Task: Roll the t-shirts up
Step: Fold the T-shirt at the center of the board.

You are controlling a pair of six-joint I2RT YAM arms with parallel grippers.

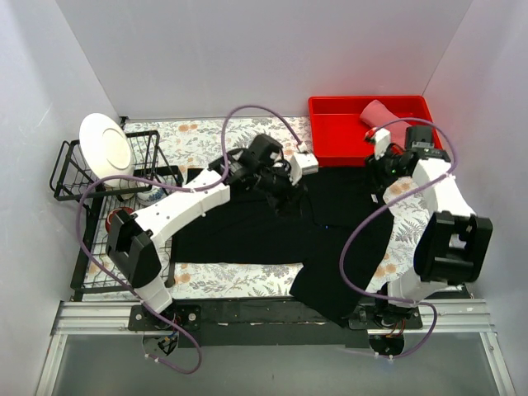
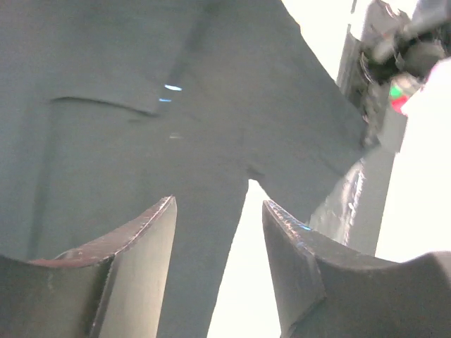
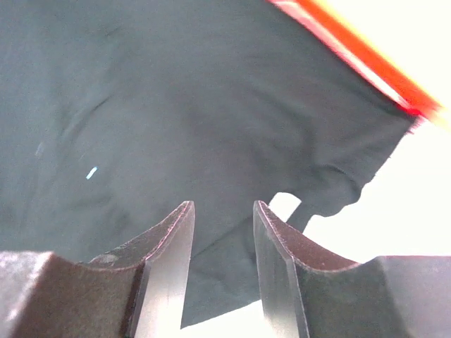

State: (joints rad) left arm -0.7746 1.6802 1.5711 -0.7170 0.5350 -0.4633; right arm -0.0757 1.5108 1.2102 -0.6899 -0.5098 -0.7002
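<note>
Hovering at the upper edge of the black t-shirt (image 1: 247, 231) spread mid-frame, my left hand (image 2: 218, 204) and right hand (image 3: 222, 205) are part-open and empty, likely placed to start rolling. The pink t-shirt (image 1: 384, 113) lies in the red bin (image 1: 330, 136), upper right.

The left arm (image 1: 181, 205) and right arm (image 1: 441, 194) reach forward, wrists turned inward. The left gripper (image 2: 218, 203) and right gripper (image 3: 223, 204) tilt downward, jaws parted.

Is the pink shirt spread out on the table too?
No, the pink shirt sits rolled up in the red bin, while only the black shirt lies on the table.
</note>
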